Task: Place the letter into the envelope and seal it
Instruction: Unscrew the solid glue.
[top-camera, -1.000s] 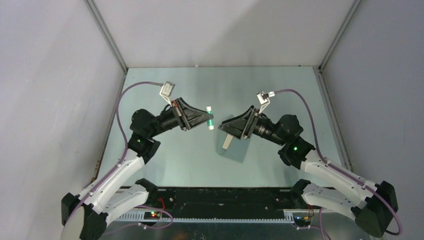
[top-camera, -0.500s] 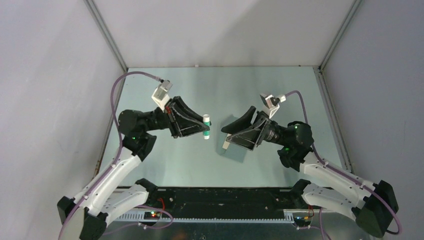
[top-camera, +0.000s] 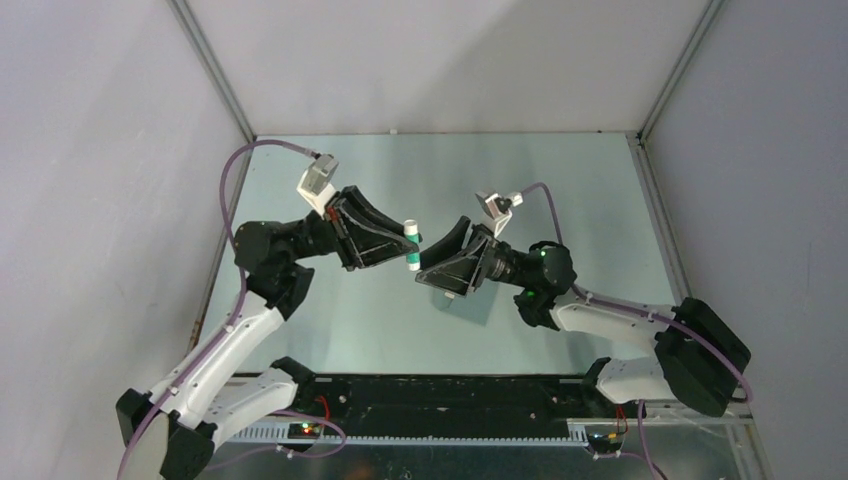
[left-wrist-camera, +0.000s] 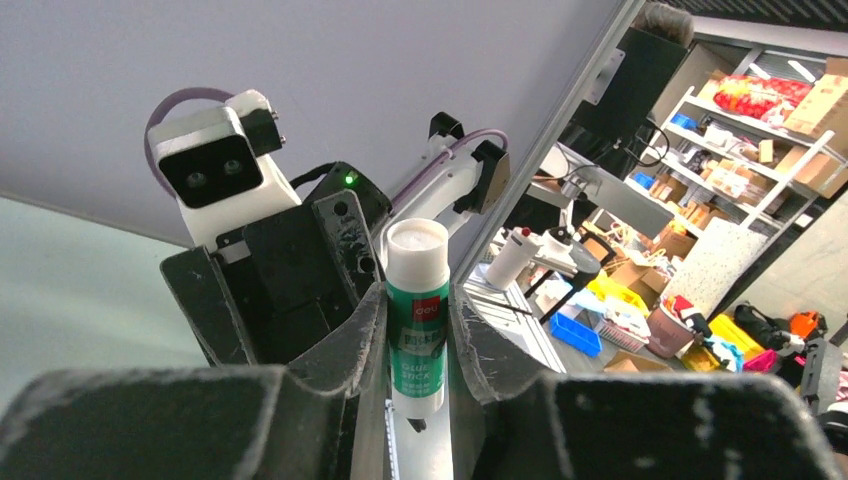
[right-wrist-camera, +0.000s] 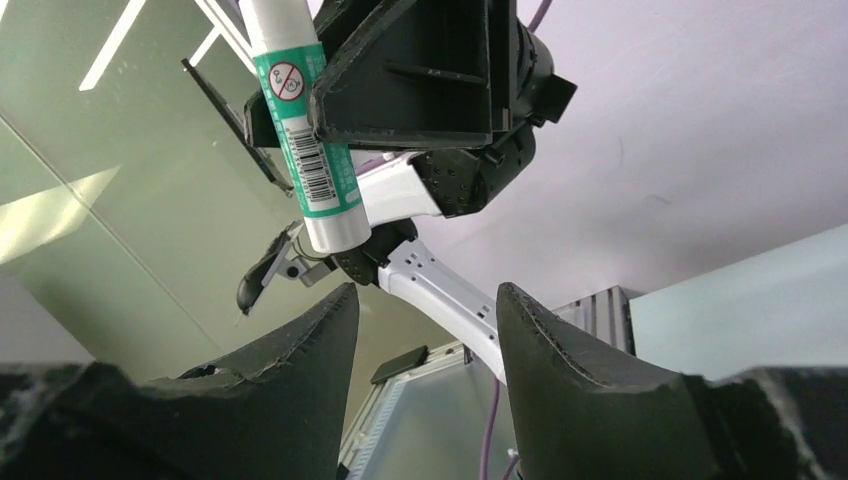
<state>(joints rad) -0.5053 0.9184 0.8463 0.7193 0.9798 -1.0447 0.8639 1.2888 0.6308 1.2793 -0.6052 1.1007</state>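
My left gripper (top-camera: 408, 245) is shut on a white and green glue stick (top-camera: 411, 247) and holds it above the table. The left wrist view shows the stick (left-wrist-camera: 417, 320) upright between the two fingers. My right gripper (top-camera: 440, 268) is open and empty, raised off the table, with its tips just right of the stick. In the right wrist view the stick (right-wrist-camera: 305, 130) hangs above and left of the open right gripper (right-wrist-camera: 425, 295). The envelope and the letter are only partly hidden under the right gripper in the top view, and neither wrist view shows them.
The pale green tabletop (top-camera: 560, 190) is walled in by grey panels with metal rails (top-camera: 215, 80) at the corners. The black base strip (top-camera: 430, 400) runs along the near edge. Purple cables loop off both wrists.
My right gripper has lifted and swung left to just beside the glue stick. My left gripper has drawn back a little and tilted, still holding the stick.
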